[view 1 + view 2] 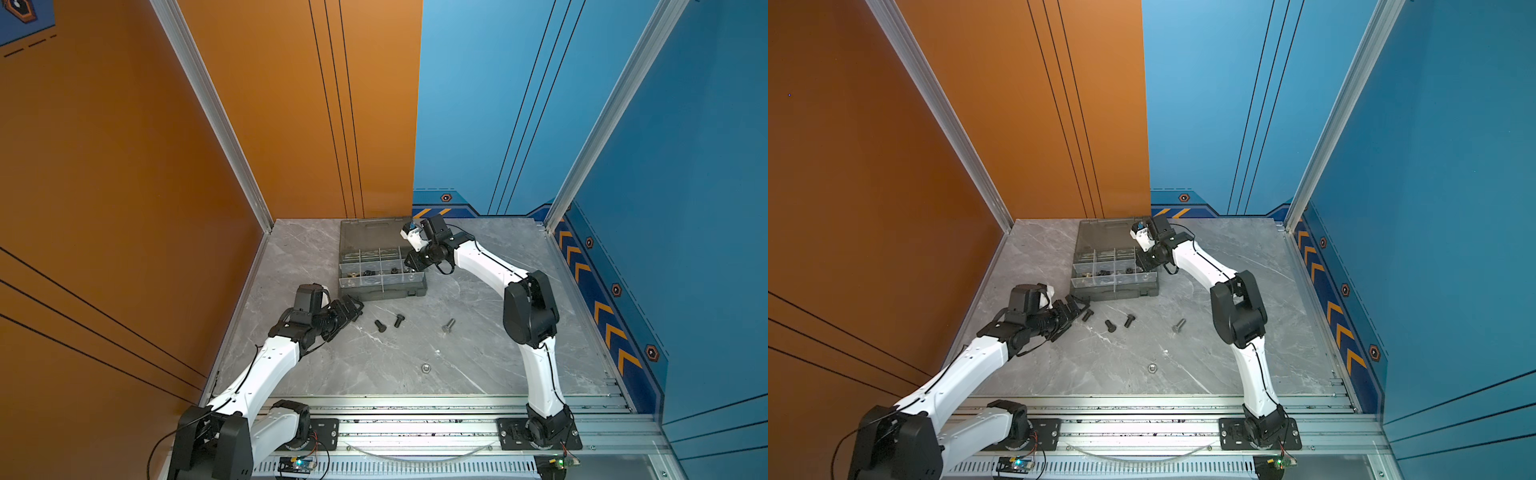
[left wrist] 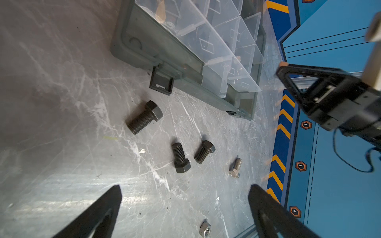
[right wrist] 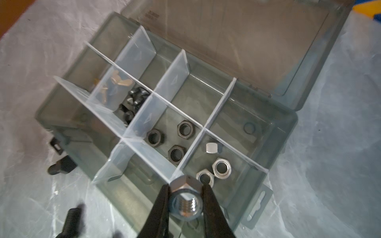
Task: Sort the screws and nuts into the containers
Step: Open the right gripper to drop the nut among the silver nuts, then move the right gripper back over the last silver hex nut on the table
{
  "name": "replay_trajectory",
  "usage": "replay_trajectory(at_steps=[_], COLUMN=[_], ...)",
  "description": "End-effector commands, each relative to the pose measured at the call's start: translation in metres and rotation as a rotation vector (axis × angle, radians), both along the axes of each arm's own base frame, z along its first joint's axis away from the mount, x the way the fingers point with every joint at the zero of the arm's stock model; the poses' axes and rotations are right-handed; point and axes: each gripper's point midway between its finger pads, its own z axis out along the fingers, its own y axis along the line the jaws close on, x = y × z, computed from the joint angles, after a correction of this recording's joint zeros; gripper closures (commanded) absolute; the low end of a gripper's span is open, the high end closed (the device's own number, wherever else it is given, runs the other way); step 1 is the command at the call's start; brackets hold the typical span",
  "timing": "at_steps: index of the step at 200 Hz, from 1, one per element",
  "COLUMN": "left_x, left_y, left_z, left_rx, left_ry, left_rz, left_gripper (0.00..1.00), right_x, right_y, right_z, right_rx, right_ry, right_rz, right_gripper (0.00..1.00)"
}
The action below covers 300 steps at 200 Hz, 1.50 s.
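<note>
Pinching a silver nut (image 3: 184,203) between its jaws, the right gripper (image 3: 185,185) hangs above the organiser case (image 3: 284,127) while the left gripper (image 2: 185,188), jaws spread wide, hovers beside three black bolts (image 2: 180,157).

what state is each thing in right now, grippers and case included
organiser case: lid open
left gripper: open, empty
right gripper: shut on held nut, above organiser case
black bolts: three, loose on the table
silver bolt: lying loose on the table
loose nut: silver, on the table, unsorted
</note>
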Motion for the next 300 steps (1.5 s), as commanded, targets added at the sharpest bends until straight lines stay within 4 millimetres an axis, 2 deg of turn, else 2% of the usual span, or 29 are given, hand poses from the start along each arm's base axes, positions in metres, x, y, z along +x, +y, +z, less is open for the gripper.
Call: replay_trajectory(at_steps=[1,39,79,111,145,149,153,156,178,215,256,300], left_x=[-0.006,-0.007,-0.007,-0.005,-0.003,-0.004,-0.003,-0.004,-0.004,-0.003,-0.001,-0.002], left_y=[0.003,0.005,0.006,0.004,0.004,0.003,0.004,0.003,0.004,0.003,-0.001,-0.001], left_z=[-0.003,-0.002,-0.003,-0.003,-0.002,-0.002,-0.003,-0.003,-0.004,-0.004,0.002,0.003], left_rx=[0.0,0.0,0.0,-0.003,-0.005,-0.005,-0.005,-0.004,-0.003,-0.005,-0.013,-0.008], left_ry=[0.019,0.018,0.021,0.021,0.018,0.017,0.018,0.017,0.021,0.02,0.007,0.008], left_rz=[0.004,0.009,0.012,0.007,0.001,0.0,0.002,0.001,0.003,0.0,-0.01,-0.011], left_gripper=[0.02,0.02,0.02,0.02,0.02,0.02,0.02,0.02,0.02,0.02,0.02,0.02], right_x=[0.021,0.03,0.021,0.012,-0.01,-0.013,-0.022,-0.027,-0.064,-0.134,-0.195,-0.242], right_y=[-0.007,-0.012,-0.015,-0.022,-0.033,-0.034,-0.038,-0.039,-0.049,-0.062,-0.07,-0.07], right_z=[-0.007,-0.03,-0.034,-0.016,0.021,0.03,0.02,0.032,0.049,0.058,0.047,0.009], right_rx=[0.016,0.038,0.014,0.001,-0.015,-0.012,-0.032,-0.027,-0.056,-0.107,-0.152,-0.231], right_ry=[0.004,0.054,0.074,0.052,0.007,-0.004,0.023,0.008,0.04,0.139,0.207,0.315], right_rz=[-0.075,-0.113,-0.096,-0.084,-0.055,-0.049,-0.044,-0.038,-0.01,0.034,0.063,0.061], right_gripper=[0.95,0.91,0.68,0.57,0.54,0.54,0.53,0.53,0.51,0.49,0.48,0.47])
